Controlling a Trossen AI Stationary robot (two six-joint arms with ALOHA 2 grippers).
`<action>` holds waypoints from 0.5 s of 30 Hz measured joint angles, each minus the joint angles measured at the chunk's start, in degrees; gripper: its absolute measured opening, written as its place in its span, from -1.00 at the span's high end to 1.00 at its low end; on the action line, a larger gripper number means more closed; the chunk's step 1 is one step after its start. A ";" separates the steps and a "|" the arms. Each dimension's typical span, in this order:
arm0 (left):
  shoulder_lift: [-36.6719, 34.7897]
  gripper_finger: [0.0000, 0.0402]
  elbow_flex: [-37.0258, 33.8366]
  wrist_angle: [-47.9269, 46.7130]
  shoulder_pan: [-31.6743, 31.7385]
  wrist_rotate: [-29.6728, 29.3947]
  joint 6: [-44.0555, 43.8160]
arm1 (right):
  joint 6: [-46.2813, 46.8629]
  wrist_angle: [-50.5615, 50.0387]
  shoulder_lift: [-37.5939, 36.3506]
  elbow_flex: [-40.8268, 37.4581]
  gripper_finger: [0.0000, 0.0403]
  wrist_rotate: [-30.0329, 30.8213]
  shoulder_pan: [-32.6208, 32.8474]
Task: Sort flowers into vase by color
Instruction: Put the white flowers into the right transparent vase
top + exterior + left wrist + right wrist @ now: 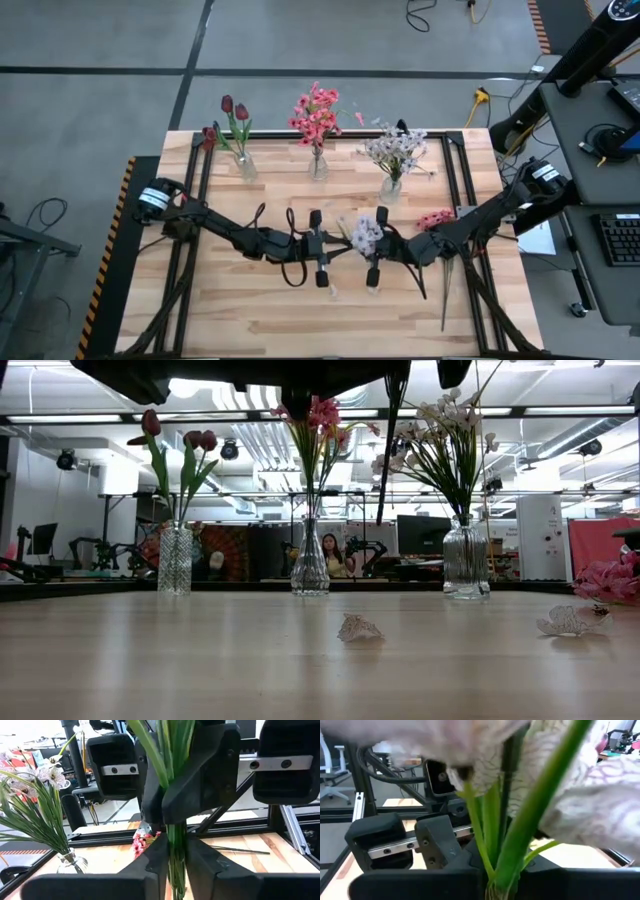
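Nearest the low camera, bare table (260, 310) lies open, with two fallen petals (359, 628) on the wood. Above mid-table, the left gripper (321, 262) and right gripper (374, 262) meet over one white spray (364, 234). Both sets of fingers are pinched on its green stem, which runs roughly upright, blossoms uppermost. Right of the spray, a pink bloom (434, 218) lies near the table's right edge. Beyond, three vases stand along the far edge: tulip vase (244, 165), pink vase (318, 164), white vase (391, 187).
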 joint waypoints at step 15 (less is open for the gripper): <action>0.66 -0.13 -0.11 -5.56 7.41 8.05 -5.76 | 1.44 -18.20 -14.26 0.02 0.91 7.77 0.00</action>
